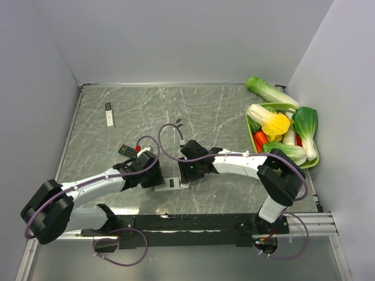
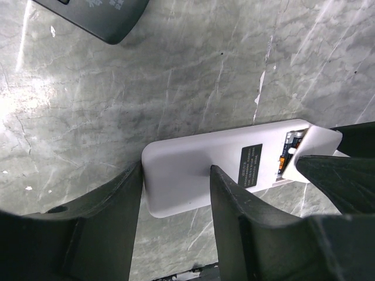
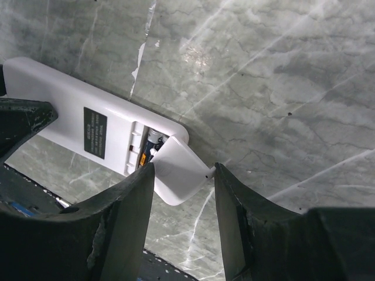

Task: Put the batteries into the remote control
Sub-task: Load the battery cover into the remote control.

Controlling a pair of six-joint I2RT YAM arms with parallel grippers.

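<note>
— Grey marbled stone bench (image 1: 222, 111) under you; where's the job?

— On it, between my two arms: a white slab-shaped plastic remote control (image 2: 193, 170), lying back-up. The compartment is open at the remote's end away from my left arm. The small cylindrical batteries (image 3: 153, 139) sit inside it, one showing black and white with a bit of orange beside it.

— And your fingers?

— My left fingers (image 2: 117, 216) are at the remote's closed end, one against that end and the other lying over its back. Whether they grip or only rest there, I cannot tell. My right fingers (image 3: 126, 216) stand either side of the loose white battery cover (image 3: 179, 170), which sits askew just past the compartment's outer end. They are apart by about the cover's width. Whether they pinch it or merely flank it, I cannot tell.

— What does the next move turn on?

— The remote's long axis runs from my left fingers to my right ones. The cover lies off the right arm's end, so my right arm is nearer. I judge it must slide along that axis toward the left fingers, which brace the other end.
</note>
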